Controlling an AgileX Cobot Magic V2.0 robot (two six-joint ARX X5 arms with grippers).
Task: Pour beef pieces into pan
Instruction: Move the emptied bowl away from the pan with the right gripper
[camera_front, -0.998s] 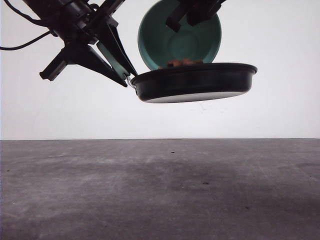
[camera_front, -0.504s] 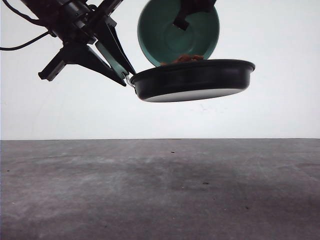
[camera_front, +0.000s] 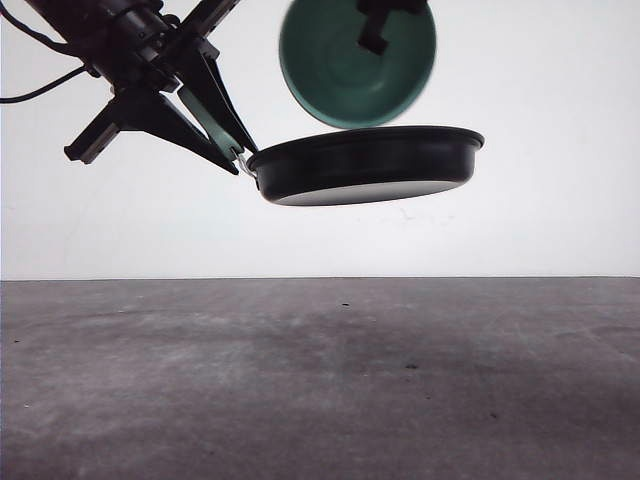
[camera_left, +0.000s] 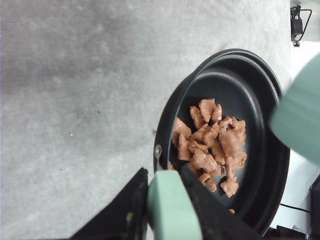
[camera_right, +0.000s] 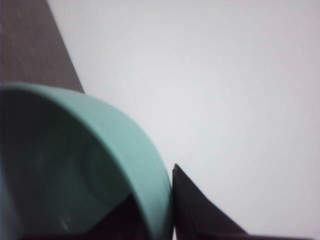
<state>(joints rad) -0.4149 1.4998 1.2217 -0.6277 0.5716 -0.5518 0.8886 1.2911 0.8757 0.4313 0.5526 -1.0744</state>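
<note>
The black pan (camera_front: 365, 165) hangs in the air high above the table, held level by its mint-green handle (camera_front: 212, 122). My left gripper (camera_front: 232, 150) is shut on that handle (camera_left: 172, 207). Inside the pan (camera_left: 260, 100) lies a heap of reddish-brown beef pieces (camera_left: 212, 145). Just above the pan's far rim a teal bowl (camera_front: 357, 62) is tipped on its side, its empty hollow facing the camera. My right gripper (camera_front: 385, 18) is shut on the bowl's rim (camera_right: 150, 170), one finger inside and one finger (camera_right: 200, 210) outside.
The grey table (camera_front: 320, 380) spreads wide below both arms. A white wall (camera_front: 560, 200) stands behind it. Part of the teal bowl (camera_left: 300, 122) juts in beside the pan in the left wrist view.
The bowl has lifted and tipped further, and the beef that sat at its lower lip has gone from it. The pan has shifted slightly left and down.
</note>
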